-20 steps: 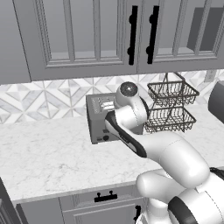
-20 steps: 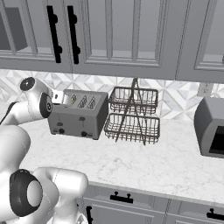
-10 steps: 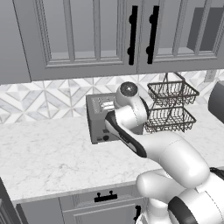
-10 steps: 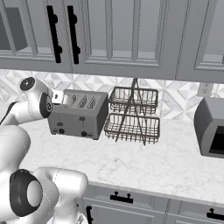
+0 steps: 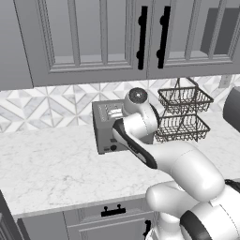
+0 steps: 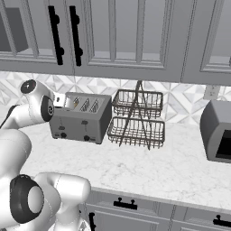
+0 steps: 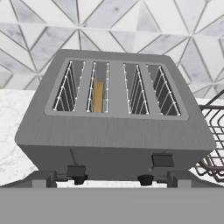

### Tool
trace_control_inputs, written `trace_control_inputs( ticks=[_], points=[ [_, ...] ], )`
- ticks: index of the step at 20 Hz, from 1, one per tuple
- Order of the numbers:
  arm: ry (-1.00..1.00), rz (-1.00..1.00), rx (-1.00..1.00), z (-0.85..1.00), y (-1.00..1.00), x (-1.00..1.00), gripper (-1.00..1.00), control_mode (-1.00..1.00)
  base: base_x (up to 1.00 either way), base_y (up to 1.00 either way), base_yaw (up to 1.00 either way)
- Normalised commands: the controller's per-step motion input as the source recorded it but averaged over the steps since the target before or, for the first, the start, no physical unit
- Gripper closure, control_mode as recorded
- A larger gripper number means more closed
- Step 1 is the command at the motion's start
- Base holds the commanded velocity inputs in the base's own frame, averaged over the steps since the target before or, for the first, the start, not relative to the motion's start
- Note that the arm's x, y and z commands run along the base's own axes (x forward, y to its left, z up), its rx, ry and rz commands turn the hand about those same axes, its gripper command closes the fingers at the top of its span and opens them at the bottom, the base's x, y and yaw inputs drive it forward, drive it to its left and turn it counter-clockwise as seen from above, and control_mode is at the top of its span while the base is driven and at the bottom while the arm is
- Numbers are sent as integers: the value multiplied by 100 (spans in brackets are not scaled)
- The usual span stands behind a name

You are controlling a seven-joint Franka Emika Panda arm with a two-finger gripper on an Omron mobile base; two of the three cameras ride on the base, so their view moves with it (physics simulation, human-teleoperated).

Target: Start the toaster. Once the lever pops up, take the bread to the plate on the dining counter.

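The bread [image 7: 99, 97] sat low in the toaster [image 7: 116, 118], second slot from the left. Thin, light and brittle, it probably needed a gentle pinch on its top edge. I could not tell whether the gripper was apart or together.

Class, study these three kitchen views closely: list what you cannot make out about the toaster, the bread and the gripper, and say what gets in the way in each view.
- Toaster: in the left base view the arm covers its right half.
- Bread: in the hand view a thin orange edge shows in the second slot; the slot walls hide the rest.
- Gripper: in the right base view the hand's white body, left of the toaster, hides the fingers, so open or shut cannot be told.
- Microwave: cut off by the right edge.
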Motion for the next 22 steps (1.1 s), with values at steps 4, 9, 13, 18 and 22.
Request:
trace_control_inputs(
  ticks=[4,9,13,18,22],
  points=[
    [0,0,0,0,0,0,-100,-100,0,0,0],
    [0,0,0,0,0,0,-100,-100,0,0,0],
    [0,0,0,0,0,0,-100,-100,0,0,0],
    [0,0,0,0,0,0,-100,-100,0,0,0],
    [0,0,0,0,0,0,-100,-100,0,0,0]
  ],
)
